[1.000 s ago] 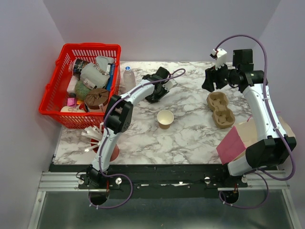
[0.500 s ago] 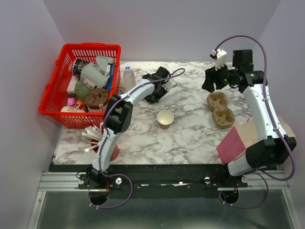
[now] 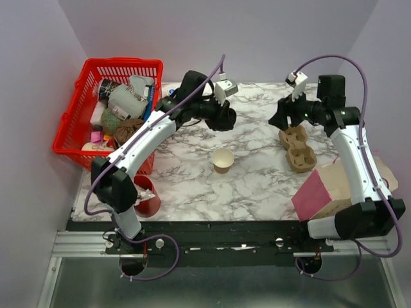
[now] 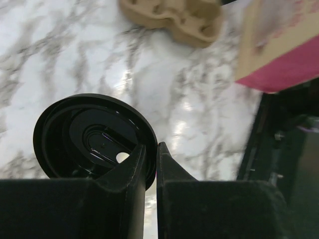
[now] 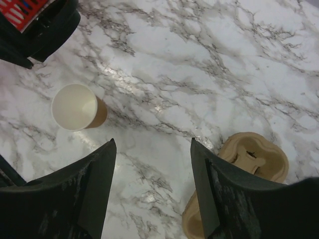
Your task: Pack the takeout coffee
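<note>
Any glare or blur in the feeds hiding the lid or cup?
Left wrist: black lid sharp in the left gripper, carrier behind soft, glare patches on the marble table. Right wrist: sheen beside the paper cup, cup clear. Top external: even light, no strong glare.

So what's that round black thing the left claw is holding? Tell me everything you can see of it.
It is a black lid, round and glossy like plastic, with a raised rim and stepped rings on the face turned to the wrist camera. A small hole off its middle lets light through. The left gripper pinches its edge between both fingers, and it seems held clear of the marble table. Nothing else touches it, and it sits on no cup.
</note>
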`<state>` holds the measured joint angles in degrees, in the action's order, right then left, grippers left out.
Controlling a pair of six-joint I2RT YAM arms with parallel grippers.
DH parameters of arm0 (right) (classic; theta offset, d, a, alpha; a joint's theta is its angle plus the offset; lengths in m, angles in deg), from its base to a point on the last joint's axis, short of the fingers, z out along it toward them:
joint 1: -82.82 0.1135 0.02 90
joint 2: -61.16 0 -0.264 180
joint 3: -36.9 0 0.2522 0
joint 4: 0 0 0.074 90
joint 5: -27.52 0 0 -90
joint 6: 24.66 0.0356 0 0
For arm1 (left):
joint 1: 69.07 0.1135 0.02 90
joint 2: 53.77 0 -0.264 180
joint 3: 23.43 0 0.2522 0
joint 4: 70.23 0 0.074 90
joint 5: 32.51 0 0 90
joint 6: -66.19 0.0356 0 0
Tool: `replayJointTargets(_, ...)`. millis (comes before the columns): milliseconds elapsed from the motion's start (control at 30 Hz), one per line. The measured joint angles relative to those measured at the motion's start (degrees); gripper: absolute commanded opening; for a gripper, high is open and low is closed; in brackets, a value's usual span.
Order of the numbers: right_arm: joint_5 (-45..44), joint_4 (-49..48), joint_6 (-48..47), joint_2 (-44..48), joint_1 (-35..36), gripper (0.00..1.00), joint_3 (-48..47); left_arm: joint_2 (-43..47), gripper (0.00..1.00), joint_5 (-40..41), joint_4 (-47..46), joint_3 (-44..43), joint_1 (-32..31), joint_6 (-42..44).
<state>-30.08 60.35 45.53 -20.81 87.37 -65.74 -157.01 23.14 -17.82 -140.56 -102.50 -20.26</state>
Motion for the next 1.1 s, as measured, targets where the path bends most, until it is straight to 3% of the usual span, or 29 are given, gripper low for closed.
replayJointTargets(233,10.5,-14.2,8.4,10.8,0.0,0.72,16.6,9.8,0.1,-16.0,-23.3,22.1,0.1,-13.5)
replayJointTargets(467,19.6,-22.5,15.0,6.4,0.0,0.72,23.2,8.3,0.1,-22.6,-40.2,36.2,0.4,-29.1)
replayJointTargets(867,22.2,-26.4,17.2,1.6,0.5,0.73,27.1,6.6,0.11,-25.0,-56.1,41.7,0.8,-42.9)
replayJointTargets(1100,24.4,-27.3,14.2,-0.3,1.4,0.81,27.9,3.7,0.13,-26.8,-61.9,42.5,2.7,-49.2)
